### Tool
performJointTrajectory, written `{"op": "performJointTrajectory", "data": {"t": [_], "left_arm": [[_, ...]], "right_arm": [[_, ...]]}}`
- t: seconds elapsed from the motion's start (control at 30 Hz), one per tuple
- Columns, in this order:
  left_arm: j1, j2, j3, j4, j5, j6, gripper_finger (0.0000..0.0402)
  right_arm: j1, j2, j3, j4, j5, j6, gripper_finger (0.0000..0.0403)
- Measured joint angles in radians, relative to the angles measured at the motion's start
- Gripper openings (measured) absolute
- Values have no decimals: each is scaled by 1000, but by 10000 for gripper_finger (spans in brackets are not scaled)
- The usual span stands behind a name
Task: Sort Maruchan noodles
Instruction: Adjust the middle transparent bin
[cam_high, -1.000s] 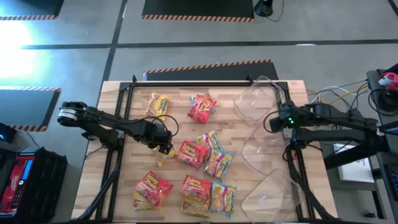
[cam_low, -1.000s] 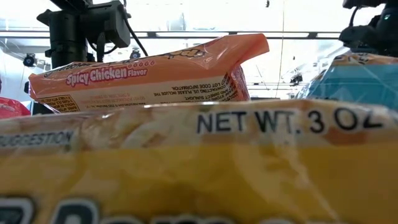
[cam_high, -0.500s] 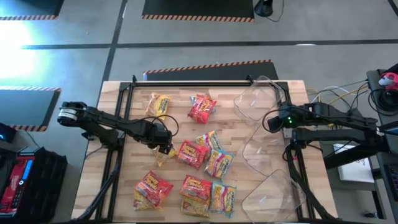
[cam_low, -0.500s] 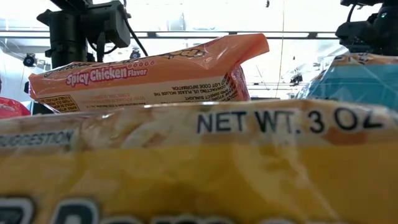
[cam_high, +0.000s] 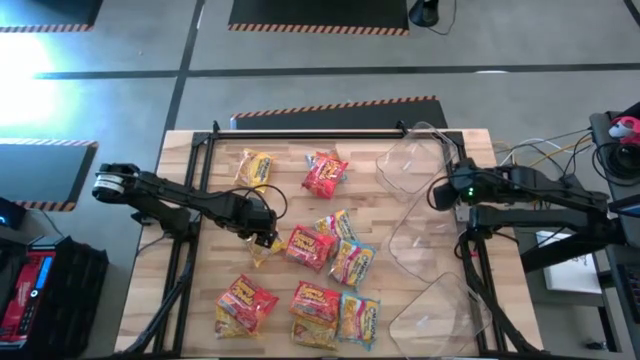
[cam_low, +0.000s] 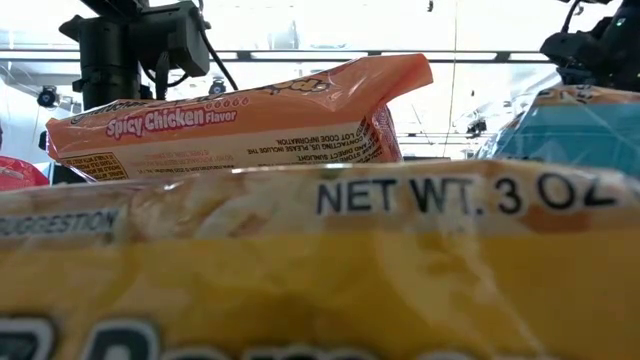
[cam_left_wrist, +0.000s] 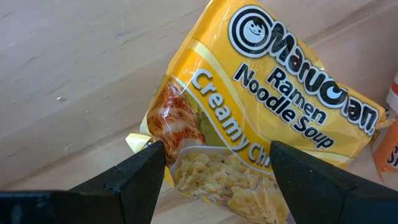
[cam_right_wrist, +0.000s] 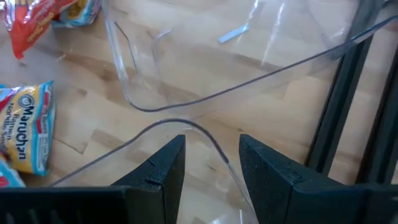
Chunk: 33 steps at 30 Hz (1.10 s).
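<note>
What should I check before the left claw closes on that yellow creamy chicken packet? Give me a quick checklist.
1. Left claw open: ok.
2. Yellow packet lies between its fingers, one on each side: no, the right finger is over it.
3. Fingers low enough to pinch the packet: cannot tell.
4. Neighbouring red packet outside the grip: ok, it sits beside, apart.
5. Clear tubs free to receive: ok, nothing in them.
6. Right claw out of the way: ok, it hangs over the tubs at the table's right side, partly open, holding nothing.

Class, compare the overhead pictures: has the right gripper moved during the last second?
Yes, slightly. The right gripper has drifted toward the picture's top, judged against the top clear tub and the table's edge, which lie where they were.
</note>
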Motion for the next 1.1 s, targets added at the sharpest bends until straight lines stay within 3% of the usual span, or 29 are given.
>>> {"op": "performJointTrajectory", "data": {"t": [0.4, 0.63, 0.9, 1.1], "left_arm": [[1, 0, 0, 3, 0, 0, 270], [1, 0, 17, 85, -2, 15, 270], [1, 14, 241, 94, -106, 160, 270], [7, 129, 456, 101, -150, 349, 270]], "right_arm": [[0, -7, 0, 1, -59, 29, 139], [0, -7, 0, 28, -62, -2, 139], [0, -7, 0, 28, -85, 12, 139], [0, -6, 0, 36, -86, 81, 139]]}}
